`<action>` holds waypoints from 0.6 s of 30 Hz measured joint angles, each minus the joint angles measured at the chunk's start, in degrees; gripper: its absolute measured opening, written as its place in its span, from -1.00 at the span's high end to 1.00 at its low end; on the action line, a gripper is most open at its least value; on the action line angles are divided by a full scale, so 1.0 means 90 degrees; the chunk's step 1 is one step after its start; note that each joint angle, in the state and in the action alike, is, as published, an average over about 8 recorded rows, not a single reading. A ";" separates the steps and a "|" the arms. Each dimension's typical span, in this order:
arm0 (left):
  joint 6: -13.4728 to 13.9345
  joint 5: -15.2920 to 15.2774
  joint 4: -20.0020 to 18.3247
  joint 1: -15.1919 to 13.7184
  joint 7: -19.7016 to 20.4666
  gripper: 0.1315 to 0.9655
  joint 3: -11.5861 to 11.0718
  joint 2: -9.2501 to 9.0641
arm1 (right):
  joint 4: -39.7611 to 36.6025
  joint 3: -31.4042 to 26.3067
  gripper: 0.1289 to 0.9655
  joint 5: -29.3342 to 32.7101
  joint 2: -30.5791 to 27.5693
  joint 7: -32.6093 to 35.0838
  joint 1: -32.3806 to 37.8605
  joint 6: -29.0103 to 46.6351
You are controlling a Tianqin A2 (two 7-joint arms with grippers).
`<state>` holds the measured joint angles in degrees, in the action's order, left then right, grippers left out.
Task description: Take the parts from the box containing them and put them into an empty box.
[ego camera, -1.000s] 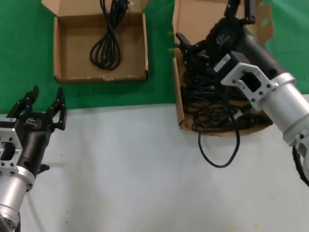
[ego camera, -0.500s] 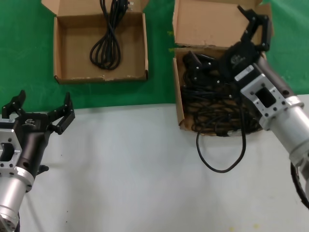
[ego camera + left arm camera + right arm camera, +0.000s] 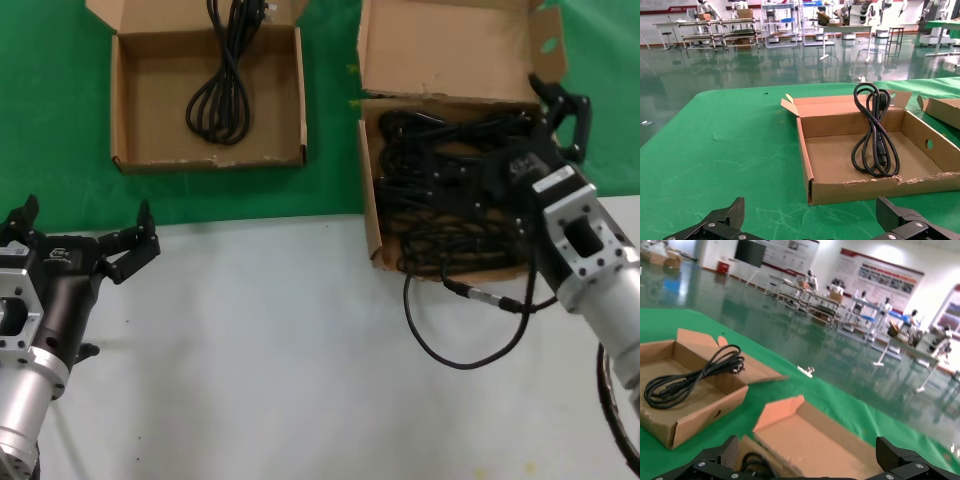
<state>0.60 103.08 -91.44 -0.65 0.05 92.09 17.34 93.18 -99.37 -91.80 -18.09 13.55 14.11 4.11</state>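
Observation:
Several black power cords (image 3: 440, 190) lie tangled in the wide cardboard box (image 3: 440, 50) with the notched tall flap, at the back right. My right gripper (image 3: 535, 125) hovers open over that box's right side, with nothing between its fingers; its wrist view shows the gripper (image 3: 807, 452) facing the flap (image 3: 810, 440) with the cords (image 3: 755, 462) just below. The squarish box (image 3: 150, 80) at the back left holds one looped cord (image 3: 222, 95). My left gripper (image 3: 85, 225) waits wide open over the white table, short of that box (image 3: 840, 155) and its cord (image 3: 872, 135).
A thin black robot cable with a silver connector (image 3: 470, 290) hangs from the right arm and loops onto the white table in front of the wide box. Both boxes stand on a green mat (image 3: 50, 100), the wide one partly on the white table. The wide box's corner (image 3: 945, 107) shows beside the squarish one.
My right gripper has swung from the wide box's left side across to its right edge, empty. The left gripper's fingers have spread wider. The robot cable's loop has shifted right.

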 joint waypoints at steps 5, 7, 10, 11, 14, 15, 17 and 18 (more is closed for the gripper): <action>-0.0010 0.0001 -0.0004 0.0011 -0.0001 -0.83 -0.0007 -0.0002 | -0.0024 0.0125 -1.00 -0.0184 0.0015 -0.0220 -0.0229 -0.0067; -0.0013 0.0001 -0.0005 0.0015 -0.0001 -0.90 -0.0009 -0.0003 | -0.0034 0.0174 -1.00 -0.0257 0.0021 -0.0308 -0.0320 -0.0093; -0.0019 0.0002 -0.0007 0.0021 -0.0002 -0.92 -0.0013 -0.0005 | -0.0049 0.0248 -1.00 -0.0365 0.0029 -0.0437 -0.0455 -0.0133; -0.0021 0.0002 -0.0008 0.0023 -0.0002 -0.94 -0.0015 -0.0005 | -0.0054 0.0273 -1.00 -0.0402 0.0032 -0.0482 -0.0501 -0.0146; -0.0027 0.0002 -0.0010 0.0030 -0.0002 -0.97 -0.0019 -0.0007 | -0.0068 0.0348 -1.00 -0.0512 0.0041 -0.0613 -0.0638 -0.0186; -0.0029 0.0003 -0.0011 0.0032 -0.0002 -0.99 -0.0020 -0.0007 | -0.0073 0.0372 -1.00 -0.0548 0.0044 -0.0656 -0.0682 -0.0199; -0.0033 0.0003 -0.0013 0.0036 -0.0003 -1.00 -0.0023 -0.0008 | -0.0083 0.0422 -1.00 -0.0622 0.0050 -0.0743 -0.0774 -0.0226; -0.0035 0.0003 -0.0013 0.0038 -0.0003 -1.00 -0.0024 -0.0009 | -0.0087 0.0448 -1.00 -0.0660 0.0053 -0.0787 -0.0821 -0.0239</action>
<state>0.28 103.11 -91.56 -0.31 0.02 91.87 17.26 92.39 -95.34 -97.73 -17.62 6.46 6.72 1.96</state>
